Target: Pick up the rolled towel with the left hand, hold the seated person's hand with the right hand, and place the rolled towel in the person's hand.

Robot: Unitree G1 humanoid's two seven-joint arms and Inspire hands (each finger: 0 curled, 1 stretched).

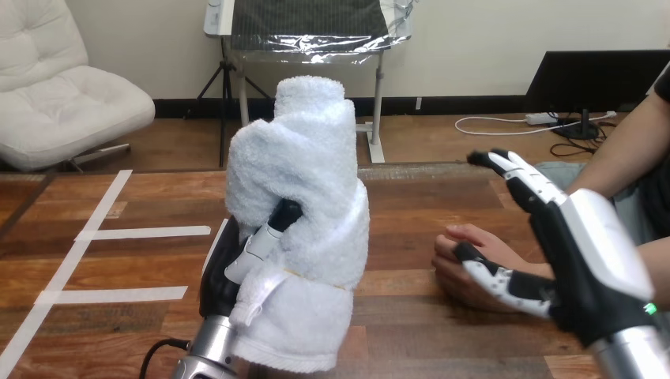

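The rolled white towel [300, 181] stands upright above the table's front, close to the camera. My left hand [225, 280] is shut on its lower part, with fingers wrapped into the folds. At the right, the person's hand [468, 239] rests on the wooden table [427, 197]. My right hand [589, 260] hovers just to its right and is open: its fingers point roughly level and away, and its thumb reaches across in front of the person's hand. I cannot tell whether the thumb touches it. The towel is about a hand's width left of the person's hand.
White tape strips [142, 232] mark the table's left part. The person's forearm [632, 150] comes in from the right edge behind my right hand. Bare tabletop lies between the towel and the person's hand.
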